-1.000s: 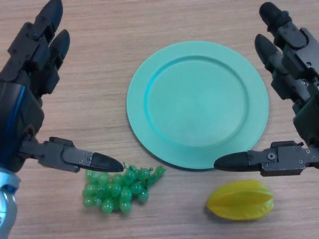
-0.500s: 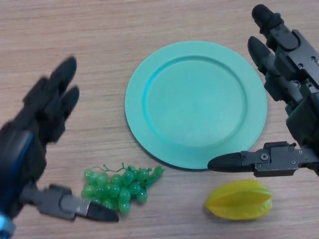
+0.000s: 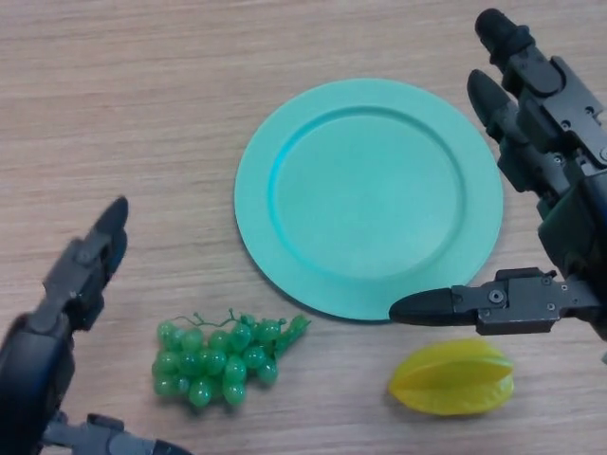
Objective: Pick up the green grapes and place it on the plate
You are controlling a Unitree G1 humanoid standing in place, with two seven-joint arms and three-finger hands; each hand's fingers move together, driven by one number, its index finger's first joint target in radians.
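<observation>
A bunch of green grapes [image 3: 220, 358] lies on the wooden table, just left of and below the teal plate [image 3: 368, 197]. The plate holds nothing. My left hand [image 3: 66, 313] is at the lower left corner, open, its fingers stretched out to the left of the grapes and its thumb low at the bottom edge, apart from them. My right hand [image 3: 560, 190] is open at the right edge, fingers beside the plate's right rim, thumb over the plate's lower right rim.
A yellow starfruit [image 3: 453, 377] lies on the table below the plate's lower right rim, right under my right thumb. The wooden table [image 3: 142, 114] stretches to the left and behind the plate.
My left hand has drawn back toward the lower left and down, off the grapes. The grapes, plate and starfruit have stayed put. My right hand has shifted only slightly.
</observation>
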